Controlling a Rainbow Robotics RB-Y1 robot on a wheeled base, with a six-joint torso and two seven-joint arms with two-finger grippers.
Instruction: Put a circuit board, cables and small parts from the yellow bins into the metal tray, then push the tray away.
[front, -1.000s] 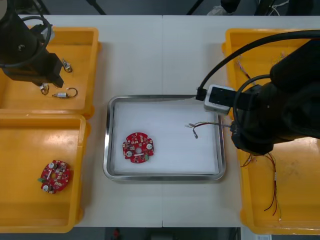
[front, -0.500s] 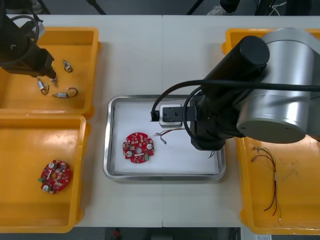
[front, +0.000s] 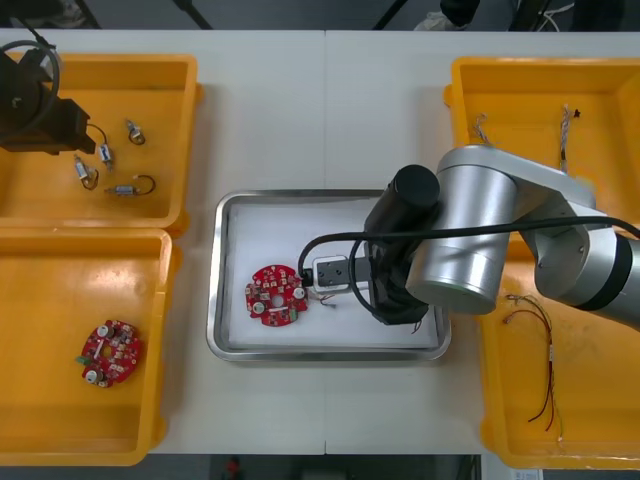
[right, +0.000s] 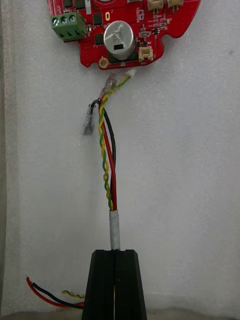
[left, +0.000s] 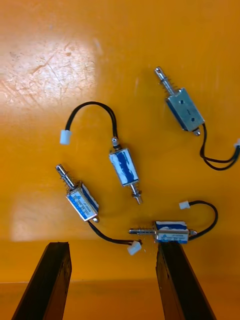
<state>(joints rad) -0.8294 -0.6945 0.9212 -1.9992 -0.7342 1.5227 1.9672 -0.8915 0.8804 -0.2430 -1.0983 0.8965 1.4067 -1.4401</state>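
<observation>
Progress report: one circuit board (front: 277, 295) already lies in the tray (front: 330, 197), and my right pincer (right: 115, 252) is down in there too, clamped on the red and yellow cable (right: 107, 160), whose loose end sits just short of the board. My left pincer (left: 112, 245) hangs spread wide over the small metal parts (left: 125, 167) in the far left bin (front: 165, 80) (none grabbed yet). Left to do, I reckon: drop the cable, fetch parts, push the tray.

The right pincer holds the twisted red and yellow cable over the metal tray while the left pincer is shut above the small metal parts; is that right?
No: the left pincer is open above the small metal parts, as the left wrist view shows. The right pincer does hold the red and yellow cable over the metal tray.
</observation>
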